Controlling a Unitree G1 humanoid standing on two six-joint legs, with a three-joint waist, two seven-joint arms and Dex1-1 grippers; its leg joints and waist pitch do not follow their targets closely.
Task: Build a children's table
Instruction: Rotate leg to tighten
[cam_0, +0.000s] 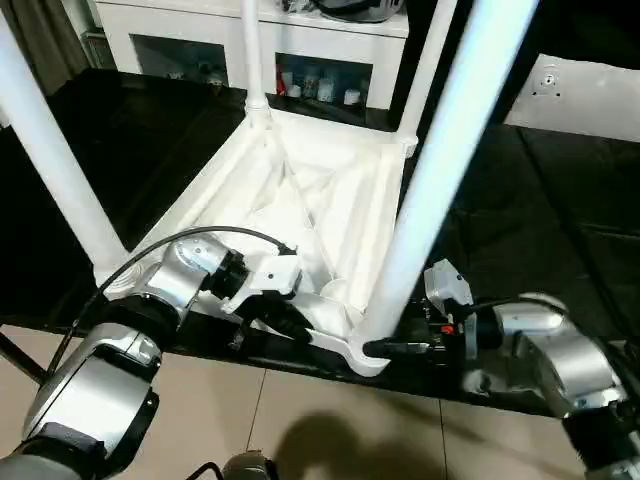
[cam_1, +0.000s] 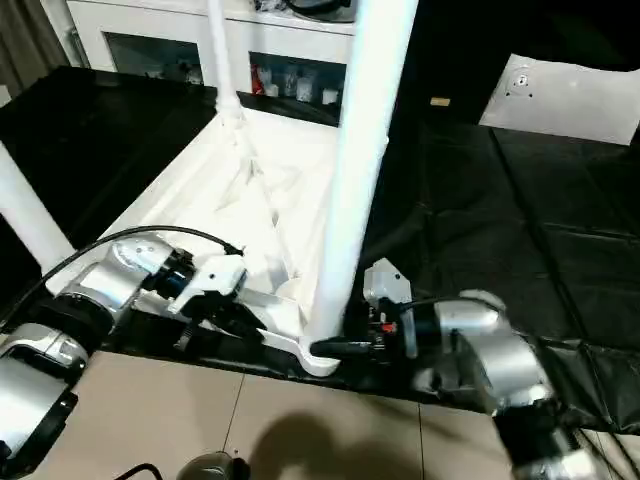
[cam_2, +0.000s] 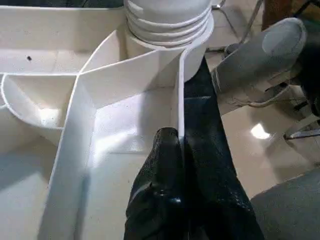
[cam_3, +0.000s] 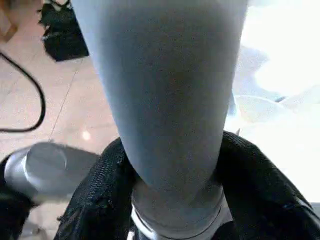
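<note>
Now, left fingers (cam_2: 167, 165): pinched shut on the tabletop (cam_0: 300, 190) rim
Right fingers (cam_3: 100, 195): wrapped round the near leg (cam_0: 450, 150) at its corner socket
Tabletop: upside down on the black desk (cam_0: 560, 200), legs up
Risk: leg jams crooked if pushed off-axis; tabletop could slide off the near edge

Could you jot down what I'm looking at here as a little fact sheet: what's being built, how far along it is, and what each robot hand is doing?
Item: tabletop, upside down on a black surface
Legs in view: four, standing in the corner sockets
Left gripper: shut on the tabletop's near rim
Right gripper: fingers around the base of the near leg
Background: white cabinet with glass doors
</note>
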